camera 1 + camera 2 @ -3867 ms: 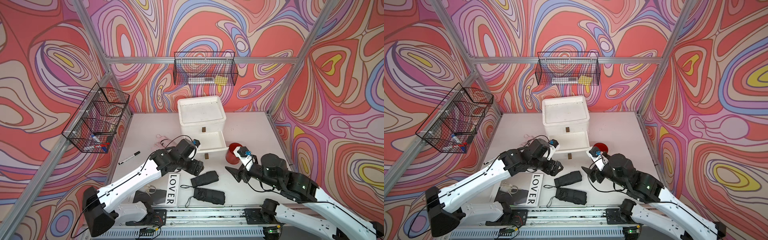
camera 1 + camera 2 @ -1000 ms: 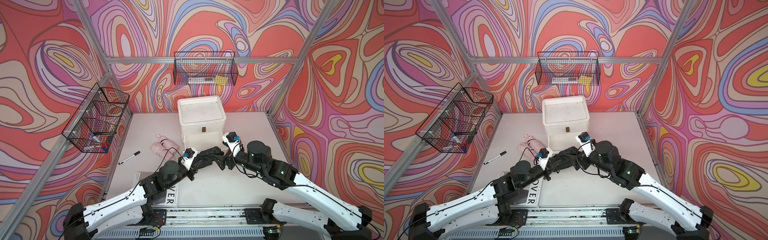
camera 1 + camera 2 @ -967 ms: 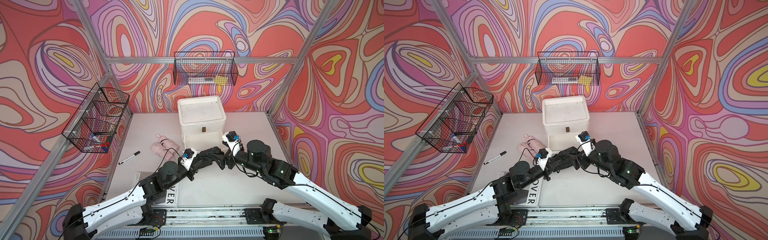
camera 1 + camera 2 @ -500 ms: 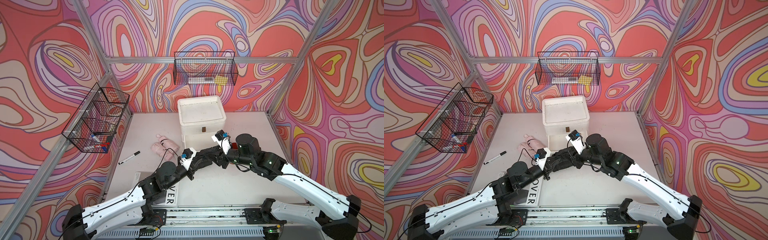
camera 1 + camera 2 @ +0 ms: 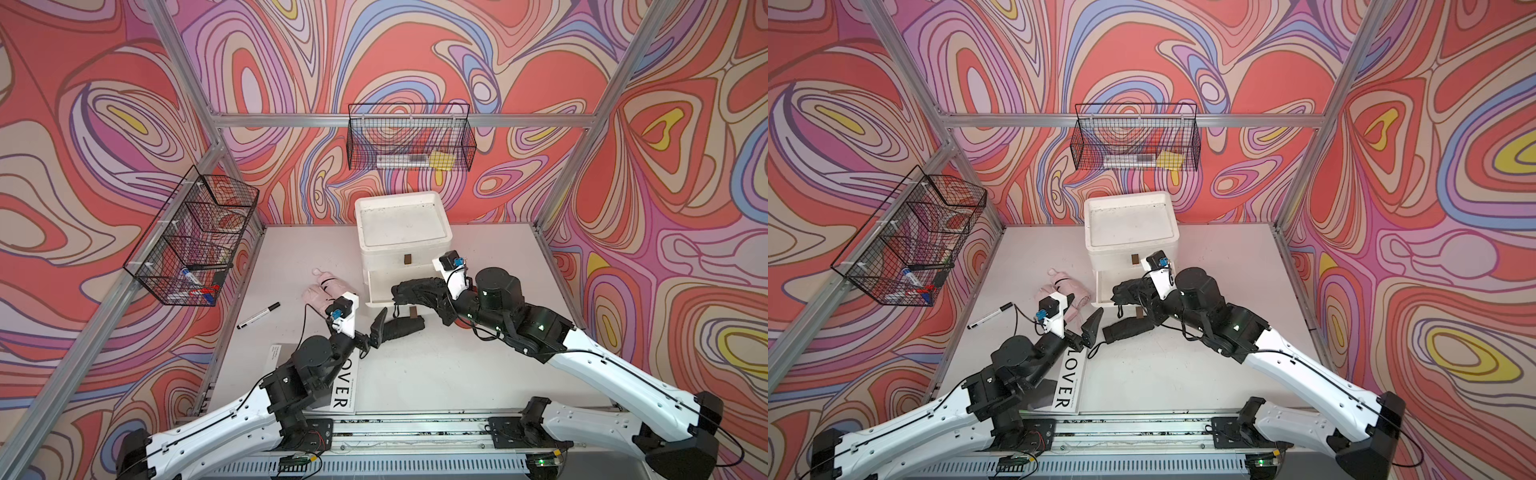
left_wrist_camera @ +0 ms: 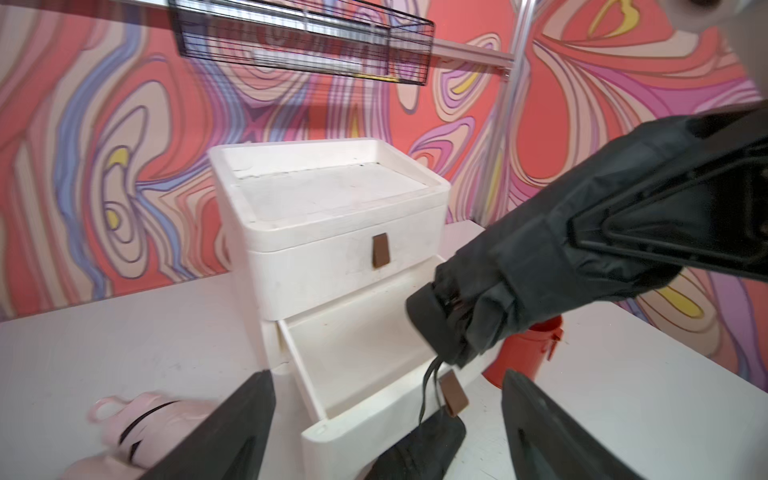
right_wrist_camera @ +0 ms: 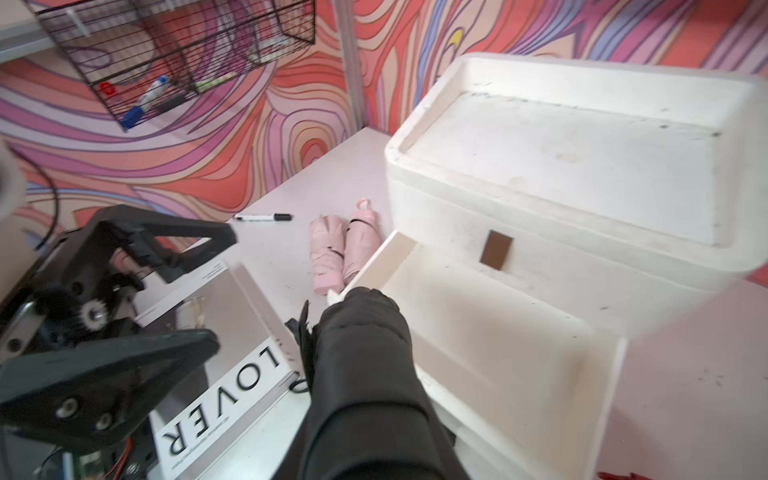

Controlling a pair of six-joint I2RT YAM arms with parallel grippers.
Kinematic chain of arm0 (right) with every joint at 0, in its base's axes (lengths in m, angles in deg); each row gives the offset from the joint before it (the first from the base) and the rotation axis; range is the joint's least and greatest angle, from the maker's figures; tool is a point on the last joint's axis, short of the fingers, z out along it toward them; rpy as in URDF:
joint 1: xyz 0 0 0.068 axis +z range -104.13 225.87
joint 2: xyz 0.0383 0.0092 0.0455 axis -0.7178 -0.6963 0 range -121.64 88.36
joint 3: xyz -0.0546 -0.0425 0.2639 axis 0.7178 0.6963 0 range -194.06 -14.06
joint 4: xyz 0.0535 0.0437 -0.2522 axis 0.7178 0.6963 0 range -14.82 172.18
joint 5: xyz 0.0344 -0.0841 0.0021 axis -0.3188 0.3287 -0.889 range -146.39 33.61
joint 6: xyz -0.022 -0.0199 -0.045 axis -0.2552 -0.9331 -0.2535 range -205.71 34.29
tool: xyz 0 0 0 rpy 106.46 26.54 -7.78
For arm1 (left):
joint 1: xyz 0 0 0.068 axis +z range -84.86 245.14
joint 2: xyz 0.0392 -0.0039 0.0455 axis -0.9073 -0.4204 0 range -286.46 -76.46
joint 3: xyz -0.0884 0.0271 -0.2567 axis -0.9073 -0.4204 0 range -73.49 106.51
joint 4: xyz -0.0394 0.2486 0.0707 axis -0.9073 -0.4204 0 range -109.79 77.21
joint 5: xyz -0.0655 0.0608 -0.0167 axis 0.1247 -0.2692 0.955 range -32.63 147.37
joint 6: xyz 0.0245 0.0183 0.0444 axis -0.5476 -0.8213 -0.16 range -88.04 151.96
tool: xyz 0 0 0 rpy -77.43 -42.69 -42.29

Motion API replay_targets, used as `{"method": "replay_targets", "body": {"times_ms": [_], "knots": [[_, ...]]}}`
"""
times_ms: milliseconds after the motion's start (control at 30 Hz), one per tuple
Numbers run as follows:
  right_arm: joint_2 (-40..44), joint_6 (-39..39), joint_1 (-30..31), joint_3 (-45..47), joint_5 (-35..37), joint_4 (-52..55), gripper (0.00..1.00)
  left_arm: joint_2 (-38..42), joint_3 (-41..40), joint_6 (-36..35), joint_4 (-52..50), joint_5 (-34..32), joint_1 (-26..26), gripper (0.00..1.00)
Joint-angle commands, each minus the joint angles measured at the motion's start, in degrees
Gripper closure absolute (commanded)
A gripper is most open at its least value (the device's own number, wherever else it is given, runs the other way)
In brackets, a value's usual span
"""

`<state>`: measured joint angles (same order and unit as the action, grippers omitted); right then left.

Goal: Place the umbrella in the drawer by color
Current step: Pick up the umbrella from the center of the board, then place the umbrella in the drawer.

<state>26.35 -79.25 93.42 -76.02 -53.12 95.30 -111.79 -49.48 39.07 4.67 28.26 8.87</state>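
Gaping wide and holding nothing, the left gripper (image 7: 224, 291) hangs in the air, well above the level of a loose black umbrella (image 5: 401, 327) lying on the table (image 5: 415, 374) (right in front of the bottom drawer (image 6: 374, 419)). Next, the lifted black umbrella (image 5: 415, 291) pokes over that open drawer, pinched by the right gripper (image 5: 438, 297).

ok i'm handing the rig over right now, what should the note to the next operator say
right tool: shut on a black umbrella, over the open lower drawer.
left tool: open, in the air, well above the level of a second black umbrella lying on the table.
lower drawer empty, upper drawer closed; two pink umbrellas on the table.
done: lower drawer opened. left: all four umbrellas to stow by color.
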Motion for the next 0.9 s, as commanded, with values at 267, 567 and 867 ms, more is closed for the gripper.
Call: {"method": "replay_targets", "body": {"times_ms": [267,567,867], "knots": [[-15.2,7.8,-9.6,-2.5,-8.8,-14.2,1.0,3.6,-3.0,2.5,1.8,-20.3,0.2,0.02],[-28.1,19.6,-15.9,-3.2,-28.2,-23.0,0.75,1.1,-1.9,3.6,0.6,-19.2,0.1,0.01],[-28.5,13.0,-18.4,-7.1,-23.5,-10.8,0.19,-3.0,-0.7,3.3,1.1,-19.3,0.2,0.01]]}}
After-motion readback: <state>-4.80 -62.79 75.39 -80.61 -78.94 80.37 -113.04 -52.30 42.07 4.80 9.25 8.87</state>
